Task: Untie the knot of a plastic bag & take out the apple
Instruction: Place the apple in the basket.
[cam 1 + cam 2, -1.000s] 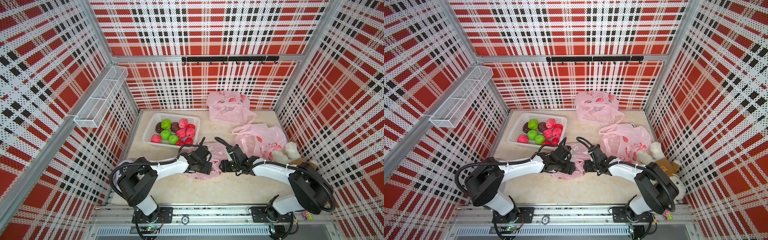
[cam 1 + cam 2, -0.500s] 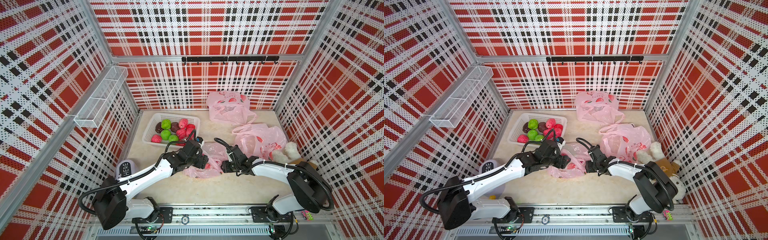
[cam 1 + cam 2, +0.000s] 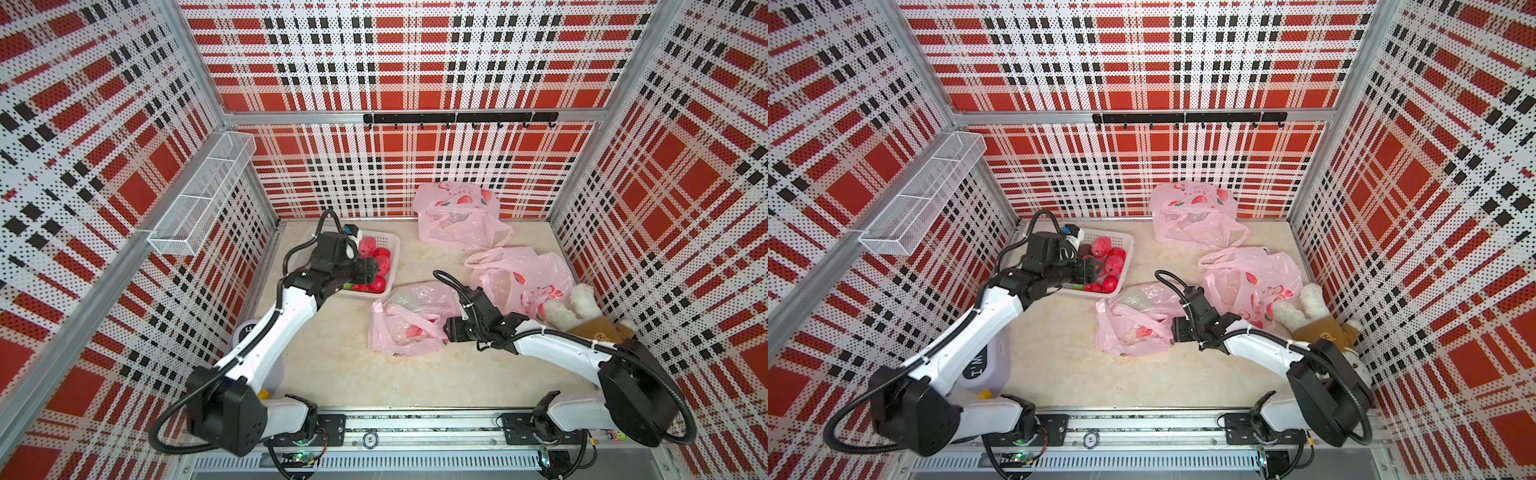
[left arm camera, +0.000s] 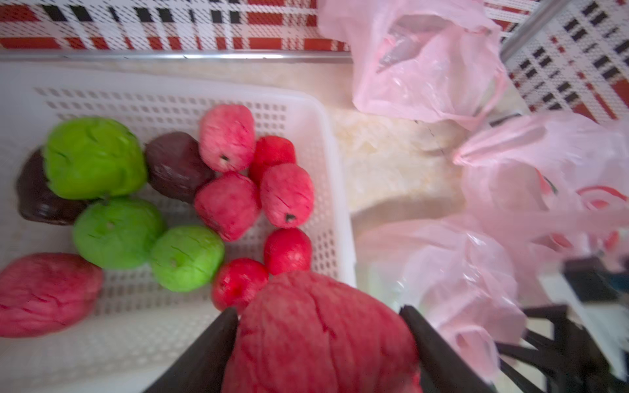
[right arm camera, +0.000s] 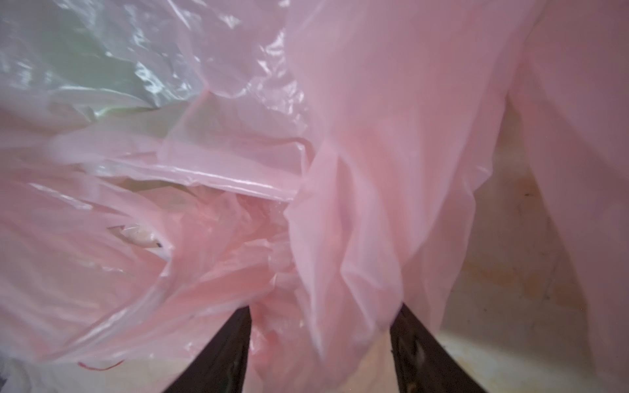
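Plaid walls (image 3: 415,62) ring the counter (image 3: 332,374). We see our left hand (image 4: 318,309) clamped on the apple (image 4: 320,347), partly cut off, above a corner of the white basket (image 4: 335,170). Our right hand (image 5: 323,308) gapes, pink bag (image 3: 411,320) film draped between its jaws; we cannot tell whether it touches them.

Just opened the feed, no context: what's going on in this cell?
The left gripper is shut on a red apple and holds it over the white basket, which already has red, green and dark fruit in it. The right gripper sits at the pink bag in the middle of the table, jaws apart with bag film between them. The apple is out but not yet set down. Two more pink bags and a plush toy lie nearby.
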### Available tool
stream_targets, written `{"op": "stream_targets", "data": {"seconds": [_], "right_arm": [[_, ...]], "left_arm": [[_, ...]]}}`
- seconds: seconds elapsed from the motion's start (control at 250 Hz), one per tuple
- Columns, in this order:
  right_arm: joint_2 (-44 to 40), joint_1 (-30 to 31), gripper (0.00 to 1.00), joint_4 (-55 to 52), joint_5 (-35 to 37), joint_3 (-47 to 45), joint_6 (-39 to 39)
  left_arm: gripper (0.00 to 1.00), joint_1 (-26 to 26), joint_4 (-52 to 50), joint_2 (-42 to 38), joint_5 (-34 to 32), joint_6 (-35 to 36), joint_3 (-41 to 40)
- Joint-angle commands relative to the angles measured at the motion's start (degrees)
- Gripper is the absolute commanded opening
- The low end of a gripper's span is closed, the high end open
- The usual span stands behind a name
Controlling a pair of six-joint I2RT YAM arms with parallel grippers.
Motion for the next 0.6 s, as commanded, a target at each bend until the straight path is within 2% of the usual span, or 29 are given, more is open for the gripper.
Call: {"op": "stream_targets", "data": {"seconds": [0.0,0.148,0.268,0.348,0.6], "right_arm": [[-3.05,0.34,0.67,-0.74,2.39,0.6,-0.67],[-5.6,0.61,0.67,-2.49,3.0,1.03,-0.16],[-7.39,0.62,0.67,-3.23,3.47,0.87,0.15],[-8.03,0.74,0.67,-3.67,3.69,1.13,-0.14],[-7.96,2.22,0.66,-6.17,4.57,4.14,-1.97]], "left_arm": [[0.73,4.28,-4.68,7.72,-0.43,3.58,5.02],[0.73,8.93,-5.11,15.01,-3.21,4.31,10.37],[0.77,11.25,-5.69,18.13,-5.3,4.9,13.13],[0.81,12.22,-6.58,19.37,-7.15,5.27,14.47],[0.89,14.63,-6.78,19.01,-7.04,5.34,14.29]]}}
